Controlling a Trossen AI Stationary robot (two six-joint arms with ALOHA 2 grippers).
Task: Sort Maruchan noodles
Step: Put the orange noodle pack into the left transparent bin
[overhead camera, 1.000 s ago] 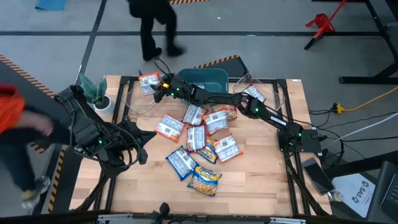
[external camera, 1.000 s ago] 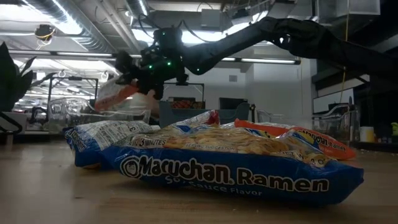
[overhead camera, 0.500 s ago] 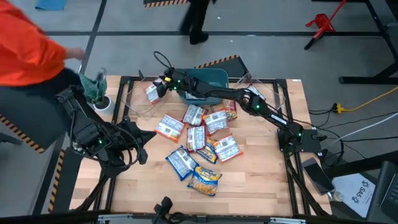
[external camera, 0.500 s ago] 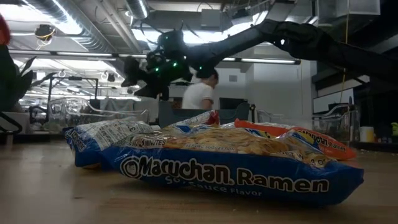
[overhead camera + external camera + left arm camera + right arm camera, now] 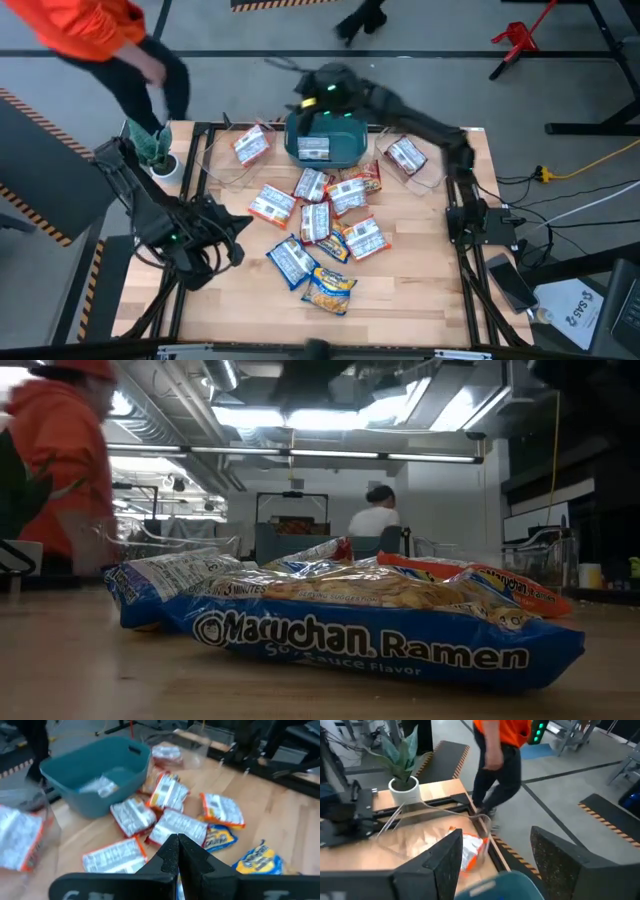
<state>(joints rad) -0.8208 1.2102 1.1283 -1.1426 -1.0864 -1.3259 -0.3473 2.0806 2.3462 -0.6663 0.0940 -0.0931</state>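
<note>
While one orange-white packet (image 5: 251,145) that the right gripper (image 5: 322,92) carried a second ago now lies in the clear container (image 5: 218,163) at the table's far left, that gripper has swung over the teal bin (image 5: 345,130), fingers spread wide and empty. Most Maruchan noodles (image 5: 318,225) remain mid-table. The left gripper (image 5: 178,851) sinks, closed.

right tool (image 5: 492,852): fingers spread, arm stretched far | left tool (image 5: 178,851): closed, arm folded near
</note>
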